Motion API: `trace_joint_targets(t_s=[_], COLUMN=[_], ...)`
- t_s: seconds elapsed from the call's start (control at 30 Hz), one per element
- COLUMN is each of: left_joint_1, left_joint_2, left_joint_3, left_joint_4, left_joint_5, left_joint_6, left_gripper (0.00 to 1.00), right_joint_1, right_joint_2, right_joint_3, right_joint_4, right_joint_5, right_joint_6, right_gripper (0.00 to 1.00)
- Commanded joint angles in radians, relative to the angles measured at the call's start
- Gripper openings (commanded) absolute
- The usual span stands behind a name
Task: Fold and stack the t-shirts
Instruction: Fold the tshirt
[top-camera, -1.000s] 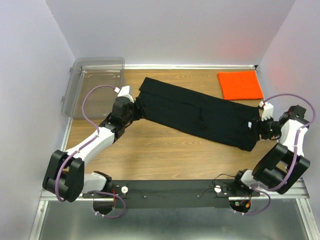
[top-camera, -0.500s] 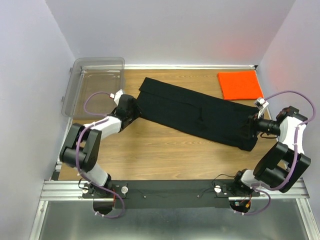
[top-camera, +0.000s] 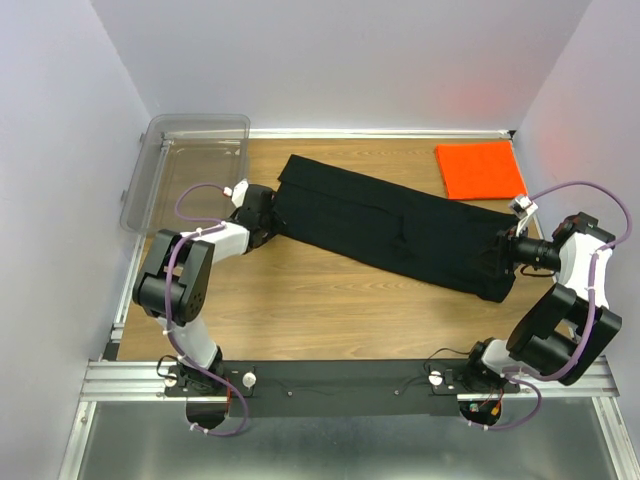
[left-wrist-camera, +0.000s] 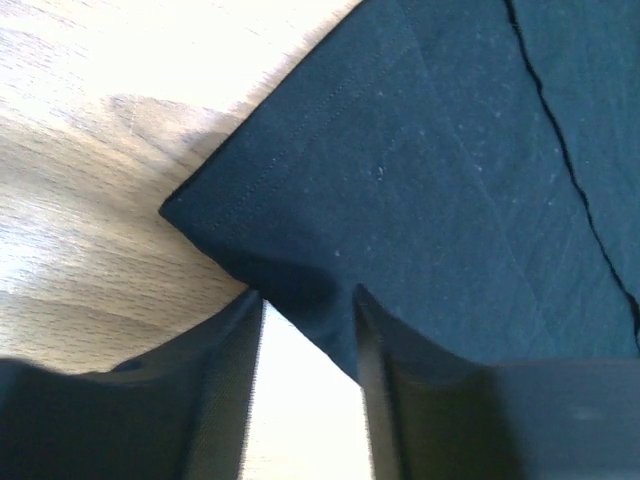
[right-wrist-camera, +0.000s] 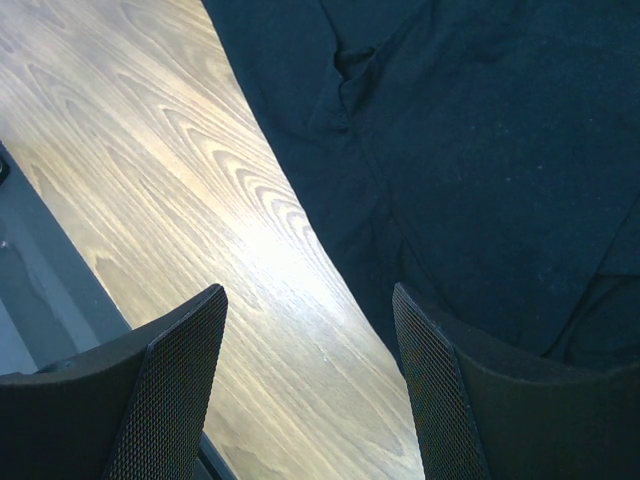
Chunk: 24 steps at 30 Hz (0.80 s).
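The black shirt (top-camera: 400, 225) lies flat on the wooden surface (top-camera: 300, 300). It is a long strip that slants from the far left down to the near right. I can read no words on it from here. The orange shirt (top-camera: 480, 168) is a neat folded square in the far right corner, just beside the black one's far edge. I cannot tell if they touch. A clear bin (top-camera: 150, 190) sits in the far left corner and reaches past the left edge of the surface.

The left tool (top-camera: 268, 215) is low at the black shirt's left end. Its two fingers (left-wrist-camera: 225, 380) are a bit apart with bare wood showing between them, and the shirt's stitched corner sits right at their tips. It is open and not holding the cloth. The right tool (top-camera: 503, 250) is at the shirt's right end with its fingers (right-wrist-camera: 175, 390) wide apart. One is over wood and the other over the cloth's curved edge, and it holds nothing.

There is a lot of bare wood in front of the shirt, up to the black rail (top-camera: 340, 375) where the arms are fixed. Pale walls (top-camera: 350, 60) close in on the left, right and back
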Motion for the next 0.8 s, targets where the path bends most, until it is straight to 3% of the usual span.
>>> trace_joint_targets(t_s=[0.0,0.2,0.33,0.53,0.77], left_joint_1=[0.004,0.004,0.004,-0.011,-0.037], left_joint_2=[0.025,0.056,0.044,-0.063,-0.262], left_joint_3=[0.028,0.057,0.057,0.012,-0.179], left_joint_4=[-0.034,-0.036,-0.034,-0.042,-0.046], left_joint_5=[-0.037,-0.021,-0.021,-0.03,0.002], left_joint_6=[-0.006,0.023,0.046,0.063,0.018], left_gripper=[0.45,0.28,0.1,0.03,0.02], right_joint_1=[0.003,0.003,0.003,0.003,0.005], right_joint_2=[-0.001,-0.021,-0.039,-0.057,-0.091], right_joint_3=[0.024,0.038,0.038,0.044,0.053], right_joint_4=[-0.029,-0.083,-0.084,-0.093,-0.112], right_joint_5=[-0.041,-0.05,-0.049,-0.05,-0.063], right_joint_6=[-0.026,-0.073,-0.074,-0.086,-0.103], right_gripper=[0.75,0.75,0.75,0.75,0.75])
